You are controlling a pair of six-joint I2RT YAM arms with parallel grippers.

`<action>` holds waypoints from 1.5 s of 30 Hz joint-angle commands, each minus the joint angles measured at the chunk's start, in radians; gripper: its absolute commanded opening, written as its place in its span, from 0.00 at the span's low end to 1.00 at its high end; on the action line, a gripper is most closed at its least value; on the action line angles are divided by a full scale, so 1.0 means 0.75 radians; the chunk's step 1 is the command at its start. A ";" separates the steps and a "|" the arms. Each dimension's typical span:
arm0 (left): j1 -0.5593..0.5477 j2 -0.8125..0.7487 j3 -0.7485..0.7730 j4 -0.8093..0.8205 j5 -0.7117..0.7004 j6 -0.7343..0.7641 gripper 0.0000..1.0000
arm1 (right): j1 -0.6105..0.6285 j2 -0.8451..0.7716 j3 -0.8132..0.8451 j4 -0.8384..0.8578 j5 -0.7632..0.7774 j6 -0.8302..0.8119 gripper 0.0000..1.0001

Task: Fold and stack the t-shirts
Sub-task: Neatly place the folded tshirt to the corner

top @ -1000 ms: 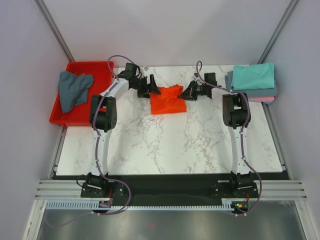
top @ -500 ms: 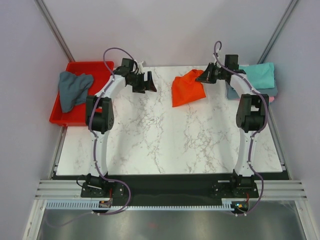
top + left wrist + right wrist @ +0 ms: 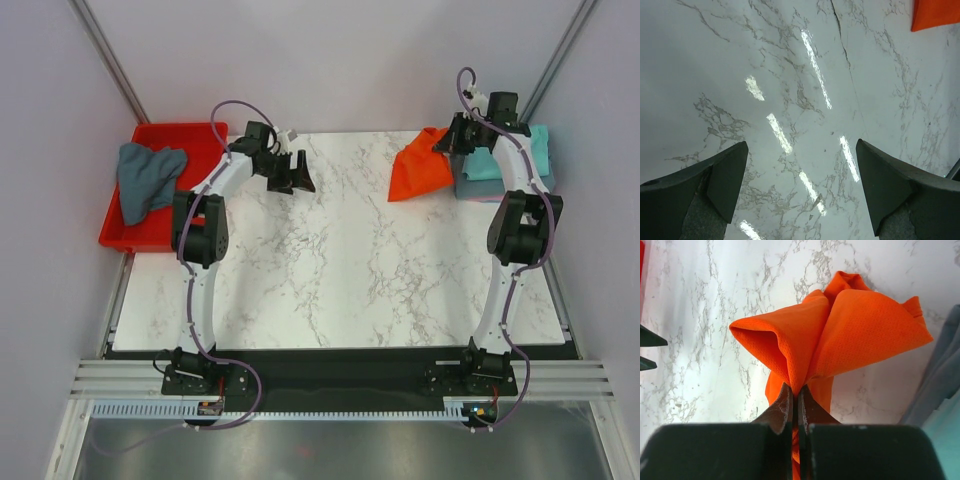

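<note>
Presently, your right gripper (image 3: 446,146) is pinched tight on the orange-red t-shirt (image 3: 418,172), above the far right part of the marble table (image 3: 330,270). In the right wrist view its two fingers (image 3: 782,410) meet on a bunched fold of the cloth, and the rest of the shirt fans out beyond them in loose, uneven folds.

From above, the shirt hangs from the grip as a rough wedge, its right edge just beside the folded stack at the table's far right corner. Whether cloth and stack touch cannot be told. The stack shows a teal t-shirt (image 3: 482,166) on top and a slate grey-blue t-shirt (image 3: 467,187) under it.

Your left gripper (image 3: 300,172) stands spread wide and holds nothing, over bare marble near the table's far left. The left wrist view shows only tabletop between its fingers, with a corner of orange cloth at the upper right.

A crumpled grey-blue t-shirt (image 3: 145,180) lies in the red tray (image 3: 112,228), beside the table's far left corner.
</note>
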 commanded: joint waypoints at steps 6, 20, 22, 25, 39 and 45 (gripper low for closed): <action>-0.073 -0.062 0.014 0.001 0.039 0.068 0.96 | -0.013 -0.117 0.109 -0.039 0.056 -0.115 0.00; -0.134 -0.017 0.025 0.001 0.035 0.072 0.96 | -0.222 -0.213 0.150 0.012 0.039 -0.025 0.00; -0.142 -0.013 0.027 0.001 0.031 0.074 0.96 | -0.246 -0.221 0.150 0.018 0.033 -0.017 0.00; -0.159 -0.011 0.025 -0.001 0.031 0.078 0.96 | -0.299 -0.223 0.154 0.030 0.031 -0.005 0.00; -0.202 -0.017 0.012 -0.011 0.009 0.093 0.97 | -0.438 -0.174 0.216 0.083 0.045 0.038 0.00; -0.220 -0.031 0.000 -0.017 0.000 0.103 0.97 | -0.467 -0.093 0.238 0.087 0.129 -0.005 0.00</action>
